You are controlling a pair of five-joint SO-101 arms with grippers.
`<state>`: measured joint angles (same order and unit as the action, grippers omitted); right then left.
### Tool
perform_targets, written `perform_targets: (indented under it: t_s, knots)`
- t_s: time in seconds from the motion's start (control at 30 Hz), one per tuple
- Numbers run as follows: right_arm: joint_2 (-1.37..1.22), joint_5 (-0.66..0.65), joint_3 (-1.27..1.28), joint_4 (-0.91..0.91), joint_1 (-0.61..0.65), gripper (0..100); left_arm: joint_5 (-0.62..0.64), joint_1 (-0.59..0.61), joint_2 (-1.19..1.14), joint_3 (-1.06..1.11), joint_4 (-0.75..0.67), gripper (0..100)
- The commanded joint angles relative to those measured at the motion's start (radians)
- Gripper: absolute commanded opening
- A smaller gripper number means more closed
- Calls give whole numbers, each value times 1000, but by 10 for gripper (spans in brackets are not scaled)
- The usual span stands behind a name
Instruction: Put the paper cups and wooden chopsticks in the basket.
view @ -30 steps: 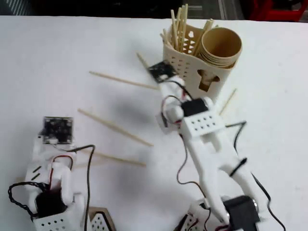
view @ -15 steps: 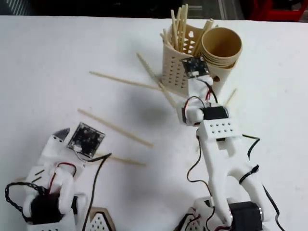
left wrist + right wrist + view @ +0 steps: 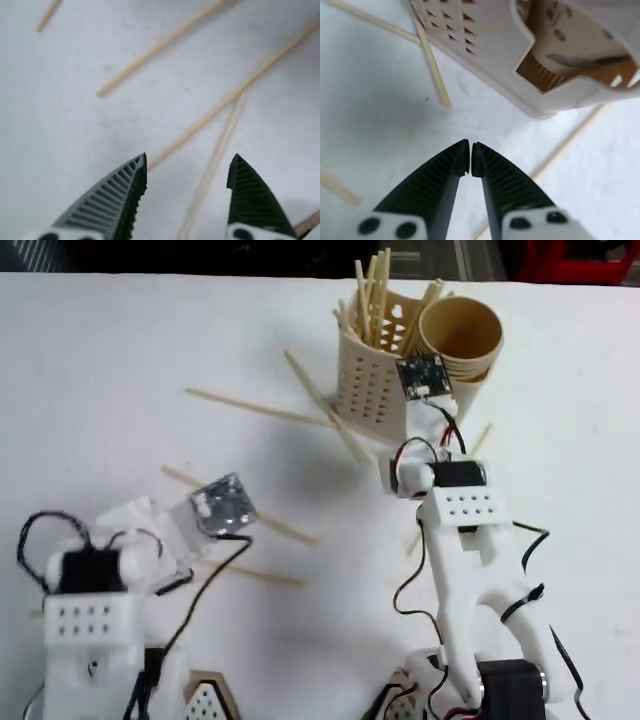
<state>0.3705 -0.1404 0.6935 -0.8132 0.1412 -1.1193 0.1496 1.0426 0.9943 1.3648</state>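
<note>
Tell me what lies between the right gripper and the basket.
In the right wrist view, only bare table separates the right gripper from the basket; a chopstick ends just to one side.

The white table [image 3: 120,340] has a smooth, matt top. The cream perforated basket [image 3: 372,390] looks like matt moulded plastic. The stacked tan paper cups [image 3: 462,332] are dull paper. The pale wooden chopsticks [image 3: 255,408] are bare, unvarnished wood. The left gripper [image 3: 189,157] and right gripper [image 3: 470,145] have black plastic jaws, ridged on their inner faces.
</note>
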Motion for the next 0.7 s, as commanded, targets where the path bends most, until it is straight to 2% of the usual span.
perform_targets:
  t_s: [0.0,0.17,0.67]
  knots:
    - [19,6,-11,13,-12,21,-21,-93,-179,-74,2,276]
    - [19,6,-11,13,-12,21,-21,-154,-334,-80,-51,276]
    - [19,5,-11,13,-12,21,-23,-153,-768,-84,-319,274]
